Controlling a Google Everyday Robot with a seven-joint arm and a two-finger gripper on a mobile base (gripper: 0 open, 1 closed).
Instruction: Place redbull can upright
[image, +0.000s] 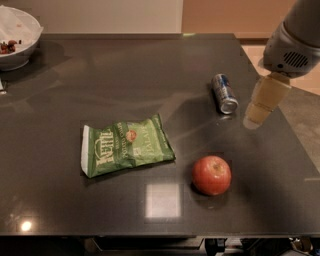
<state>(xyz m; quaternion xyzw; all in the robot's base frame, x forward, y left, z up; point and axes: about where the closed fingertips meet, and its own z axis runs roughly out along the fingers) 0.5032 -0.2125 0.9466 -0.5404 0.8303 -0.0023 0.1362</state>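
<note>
The redbull can (224, 93) lies on its side on the dark table (100, 75), right of centre towards the back, its silver end facing the front. My gripper (255, 116) hangs above the table's right part, just right of the can and a little nearer the front, apart from the can. It holds nothing that I can see.
A red apple (212, 175) sits near the front, right of centre. A green chip bag (125, 146) lies flat left of the apple. A white bowl (16, 40) with food stands at the back left corner. The table's right edge is just beyond the gripper.
</note>
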